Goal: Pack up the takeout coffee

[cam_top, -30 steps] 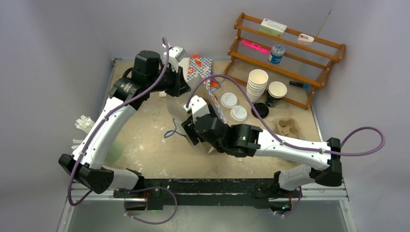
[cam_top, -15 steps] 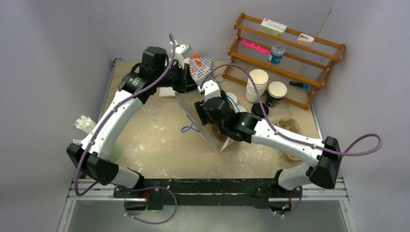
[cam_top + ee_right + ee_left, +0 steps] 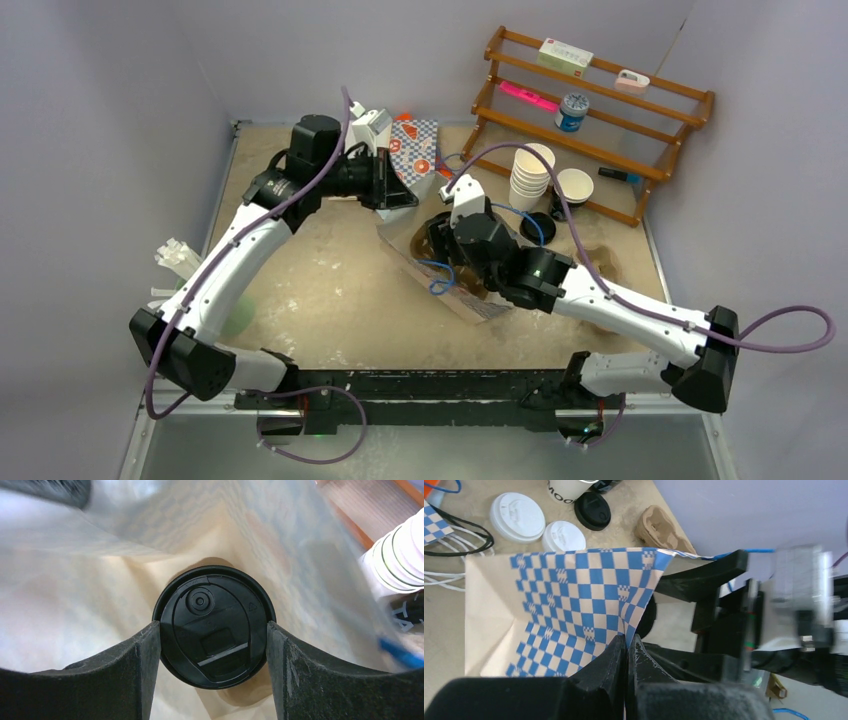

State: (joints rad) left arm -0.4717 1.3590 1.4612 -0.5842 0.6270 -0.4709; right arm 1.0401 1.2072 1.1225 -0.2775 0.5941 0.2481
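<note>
Both arms have swung rightward over the last second, the right wrist travelling from mid-table back toward the cup stack, and the bag has shifted with them; the right gripper (image 3: 213,627) now stands with its jaws spread wide, one finger pressed against each side of the black sip lid of a takeout coffee (image 3: 210,647), so it has the cup clamped between them; the cup sits upright, seen from straight above, with the pale inner walls of the paper bag (image 3: 574,595) rising around it on every side; the left gripper (image 3: 626,645) is pinched fully closed on the bag's blue-checked edge, holding that side of the mouth up; in the top view the bag lies near the middle of the table (image 3: 310,270), the right gripper reaching into it; just beyond the bag lie two white lids (image 3: 516,516), a loose black lid (image 3: 592,511) and a brown pulp cup carrier (image 3: 659,530); the stack of lidless white cups (image 3: 528,172) stands farther back, in front of the wooden rack (image 3: 600,110) at the rear right corner.
</note>
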